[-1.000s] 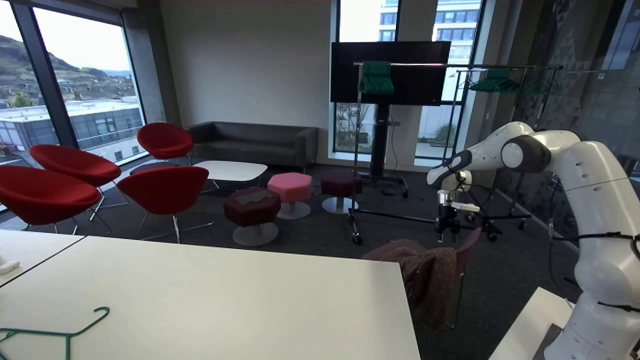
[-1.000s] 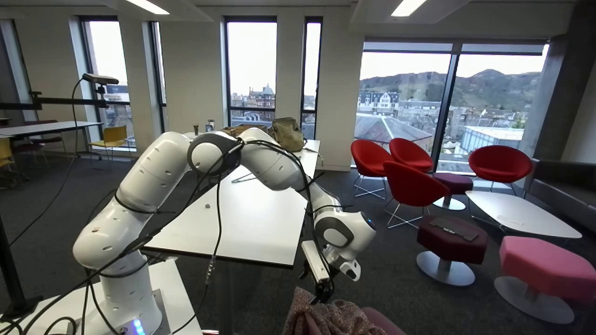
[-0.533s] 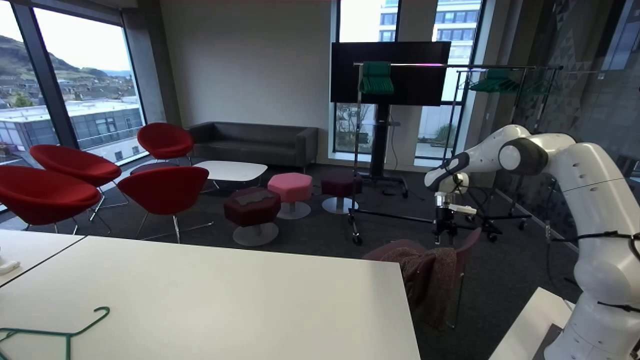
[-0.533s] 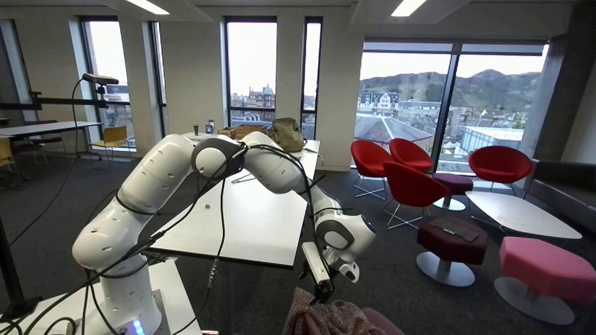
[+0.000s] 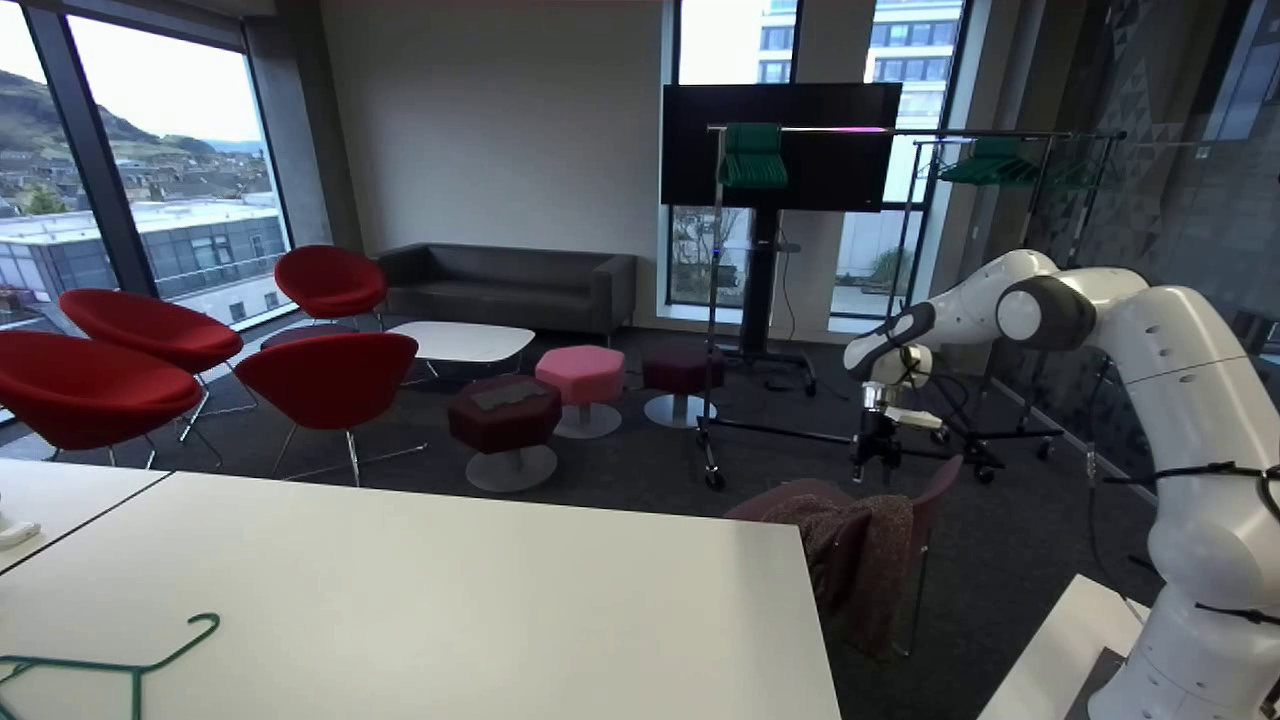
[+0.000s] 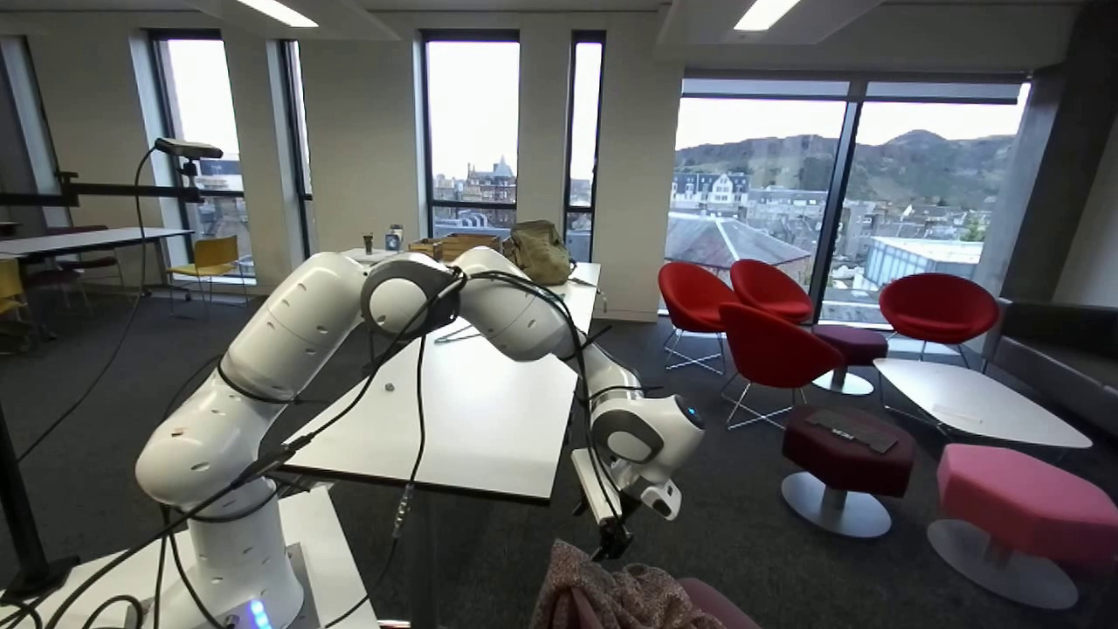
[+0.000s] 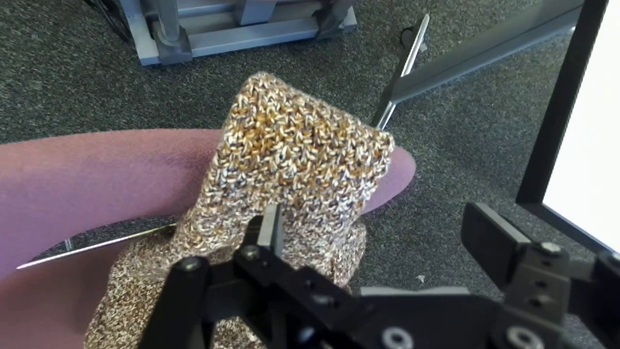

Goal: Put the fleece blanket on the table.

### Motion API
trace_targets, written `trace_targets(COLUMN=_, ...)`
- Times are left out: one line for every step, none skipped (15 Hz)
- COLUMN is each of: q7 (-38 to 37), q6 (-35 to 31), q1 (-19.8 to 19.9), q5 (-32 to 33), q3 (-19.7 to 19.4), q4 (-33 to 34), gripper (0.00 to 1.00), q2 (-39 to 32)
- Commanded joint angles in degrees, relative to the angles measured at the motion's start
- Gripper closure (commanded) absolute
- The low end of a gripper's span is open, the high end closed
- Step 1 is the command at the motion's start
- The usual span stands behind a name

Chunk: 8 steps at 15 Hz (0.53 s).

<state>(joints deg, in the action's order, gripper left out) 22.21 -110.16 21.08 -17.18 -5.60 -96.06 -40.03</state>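
The fleece blanket is a brownish knitted cloth draped in folds over a mauve chair in both exterior views (image 5: pixel 878 560) (image 6: pixel 629 598). A raised flap of it (image 7: pixel 295 155) fills the middle of the wrist view. My gripper is open and empty beside and above the blanket in both exterior views (image 5: pixel 872 472) (image 6: pixel 598 531). In the wrist view my gripper (image 7: pixel 380 225) has its left finger in front of the blanket and its right finger over floor. The table has a pale top in both exterior views (image 5: pixel 450 600) (image 6: pixel 480 428); its dark-edged corner (image 7: pixel 588 145) shows at right in the wrist view.
The mauve chair (image 7: pixel 106 174) stands under the blanket, close to the table's corner. A green hanger (image 5: pixel 135 665) lies on the table. A clothes rail (image 5: pixel 712 300) and stools (image 6: pixel 847 450) stand beyond. A bag (image 6: pixel 537 253) sits at the table's far end.
My gripper has shifted a little leftward in an exterior view and slightly down. The blanket has not visibly moved.
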Motion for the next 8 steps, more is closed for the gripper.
trace_targets(q7=-3.5, q6=-2.4, q1=0.5, q5=-0.3, q3=-0.1, q4=-0.1, gripper=0.00, q2=-0.1)
trace_targets(q7=-4.4, q6=-2.6, q1=0.4, q5=0.0, q3=-0.3, q4=-0.2, gripper=0.00, q2=-0.3)
trace_targets(q7=-5.1, q6=-2.7, q1=0.4, q5=0.3, q3=-0.6, q4=-0.3, gripper=0.00, q2=-0.4)
trace_targets(q7=-5.8, q6=-2.7, q1=0.4, q5=0.7, q3=-0.9, q4=-0.4, gripper=0.00, q2=-0.7)
trace_targets(q7=-6.3, q6=-2.7, q1=0.4, q5=0.9, q3=-1.2, q4=-0.4, gripper=0.00, q2=-1.0)
trace_targets(q7=-6.8, q6=-2.7, q1=0.5, q5=1.1, q3=-1.5, q4=-0.4, gripper=0.00, q2=-1.4)
trace_targets(q7=-7.2, q6=-2.7, q1=0.4, q5=1.4, q3=-1.7, q4=-0.3, gripper=0.00, q2=-1.9)
trace_targets(q7=-7.5, q6=-2.6, q1=0.4, q5=1.5, q3=-1.9, q4=-0.3, gripper=0.00, q2=-2.4)
